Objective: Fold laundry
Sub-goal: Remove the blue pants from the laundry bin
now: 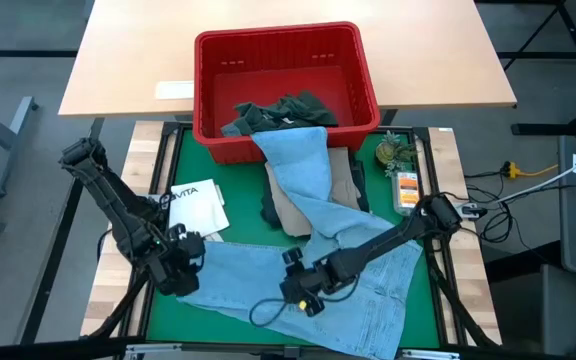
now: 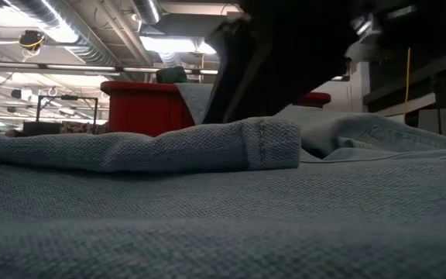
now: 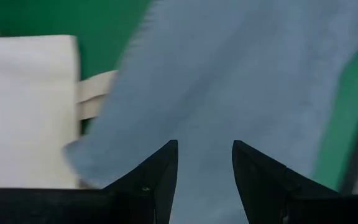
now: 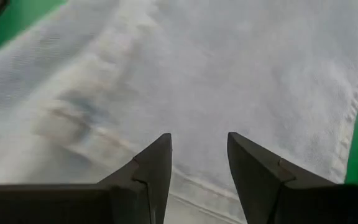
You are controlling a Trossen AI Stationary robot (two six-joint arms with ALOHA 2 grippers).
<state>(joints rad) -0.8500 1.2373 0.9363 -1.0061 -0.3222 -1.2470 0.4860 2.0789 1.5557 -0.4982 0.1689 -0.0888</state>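
Observation:
A large light blue garment (image 1: 368,290) lies spread on the green mat, with one edge folded over in the low view (image 2: 207,143). Another part of the same garment hangs from the red basket (image 1: 213,95) down onto the table. It lies over a beige piece (image 1: 290,212). A dark green-grey piece (image 1: 283,112) sits in the basket. My left gripper (image 1: 175,275) is open over the spread garment's left end (image 3: 241,74), beside the white tote bag (image 1: 196,207). My right gripper (image 1: 303,295) is open over the garment's middle (image 4: 229,62). I see no touch.
The tote bag's white cloth and loop handle (image 3: 95,96) lie just beside the garment's left edge. A small plant (image 1: 396,152) and an orange packet (image 1: 406,190) sit by the mat's right edge. A black cable (image 1: 266,312) loops over the garment. A wooden table (image 1: 128,60) stands behind.

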